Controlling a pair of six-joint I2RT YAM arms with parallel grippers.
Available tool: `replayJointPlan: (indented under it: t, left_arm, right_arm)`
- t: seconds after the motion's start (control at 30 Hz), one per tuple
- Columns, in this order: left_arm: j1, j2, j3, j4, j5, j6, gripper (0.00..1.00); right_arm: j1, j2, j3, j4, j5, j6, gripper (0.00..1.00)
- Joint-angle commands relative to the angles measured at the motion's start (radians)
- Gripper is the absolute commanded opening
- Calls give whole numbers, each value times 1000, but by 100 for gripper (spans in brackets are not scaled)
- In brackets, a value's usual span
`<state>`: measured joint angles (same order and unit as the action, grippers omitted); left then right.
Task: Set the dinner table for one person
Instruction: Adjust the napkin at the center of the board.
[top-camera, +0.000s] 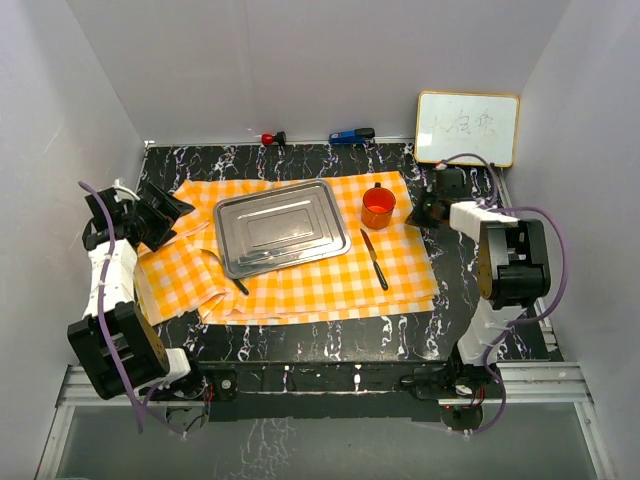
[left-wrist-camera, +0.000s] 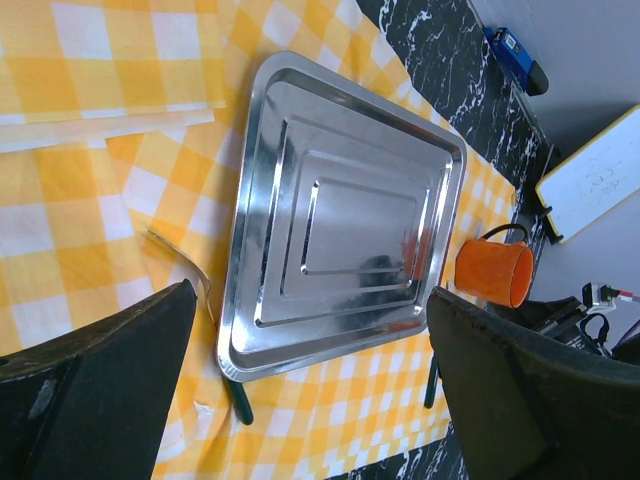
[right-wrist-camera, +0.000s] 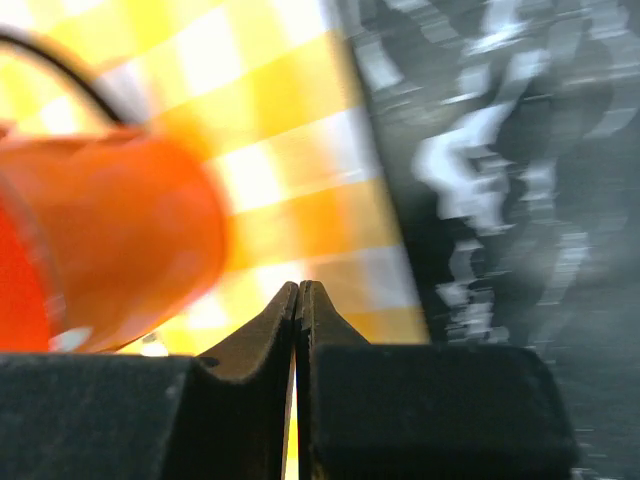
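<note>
The dinner table (top-camera: 330, 342) is black with white veins, and an orange-and-white checked cloth (top-camera: 300, 285) covers its middle. On the cloth lie a steel tray (top-camera: 282, 228), an orange cup (top-camera: 378, 207) to its right, and a dark-handled knife (top-camera: 374, 258) in front of the cup. A fork (top-camera: 225, 268) pokes out from under the tray's near left corner. My left gripper (top-camera: 165, 215) hovers open at the cloth's left edge, aimed at the tray (left-wrist-camera: 340, 215). My right gripper (top-camera: 425, 210) is shut and empty, just right of the cup (right-wrist-camera: 100, 240).
A small whiteboard (top-camera: 467, 128) leans on the back right wall. A red-capped item (top-camera: 271, 138) and a blue marker (top-camera: 352, 135) lie along the table's far edge. White walls close in three sides. The cloth's left end is rumpled and folded.
</note>
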<state>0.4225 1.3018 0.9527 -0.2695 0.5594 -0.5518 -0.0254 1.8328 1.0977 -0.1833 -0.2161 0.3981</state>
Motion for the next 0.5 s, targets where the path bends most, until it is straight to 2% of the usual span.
replayJointPlan:
  t: [0.0, 0.27, 0.47]
  left_arm:
    - [-35, 11, 16, 6, -11, -7, 99]
    - [-84, 25, 9, 28, -49, -34, 99]
    - [-134, 39, 1, 66, -84, -68, 99]
  right_arm:
    - [122, -84, 25, -49, 22, -24, 0]
    - [192, -110, -38, -68, 28, -30, 0]
    - [211, -28, -74, -42, 36, -35, 0]
